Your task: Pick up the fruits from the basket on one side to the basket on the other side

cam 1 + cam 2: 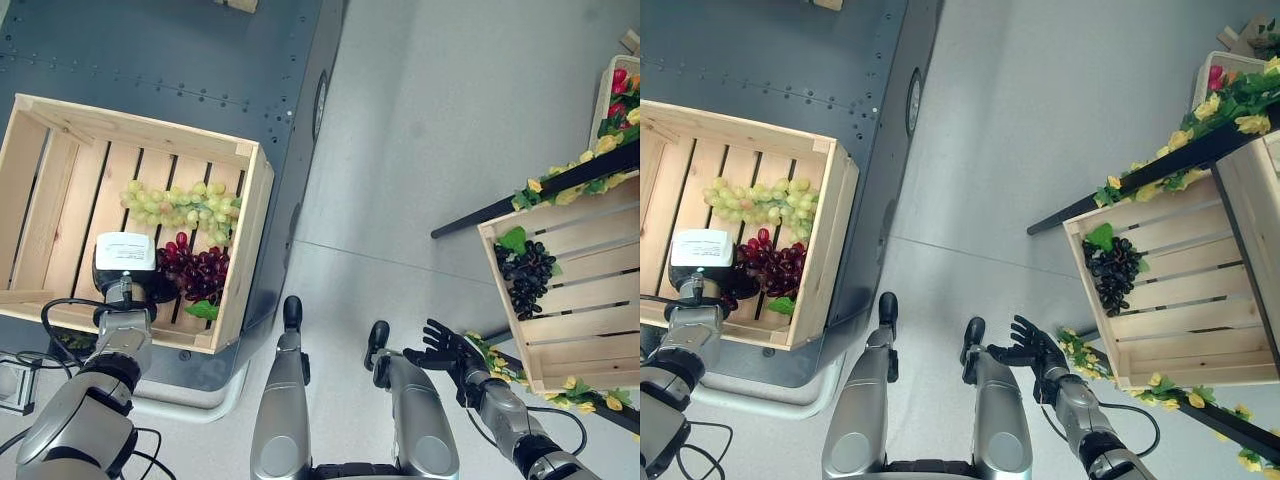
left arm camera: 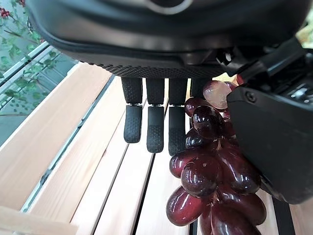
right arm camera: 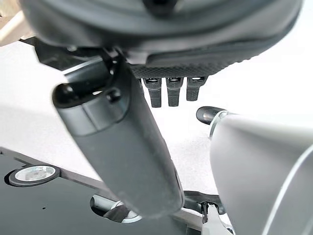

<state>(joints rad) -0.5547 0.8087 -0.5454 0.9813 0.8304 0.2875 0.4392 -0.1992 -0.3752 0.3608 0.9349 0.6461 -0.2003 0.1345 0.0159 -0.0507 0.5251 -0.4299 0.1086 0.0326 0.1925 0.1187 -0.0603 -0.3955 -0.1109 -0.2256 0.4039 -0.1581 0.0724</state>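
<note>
Head views: left hand [image 1: 150, 288] is down in the left crate [image 1: 245, 260], red grapes [image 1: 195, 272] touching it, green grapes [image 1: 180, 205] just beyond. Black grapes [image 1: 527, 275] sit in the right crate [image 1: 540, 375]. Right hand [image 1: 445, 350] hangs idle, fingers spread.

Left wrist view: fingers [image 2: 155, 128] bent, thumb against the bunch, not clamped yet. It should curl round the stem end before lifting.

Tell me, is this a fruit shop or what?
Probably a mock fruit stall in a lab, not a real shop: wooden crates of grapes stand on a dark metal platform, more crates are trimmed with leafy yellow flowers, and the floor is plain grey.
</note>
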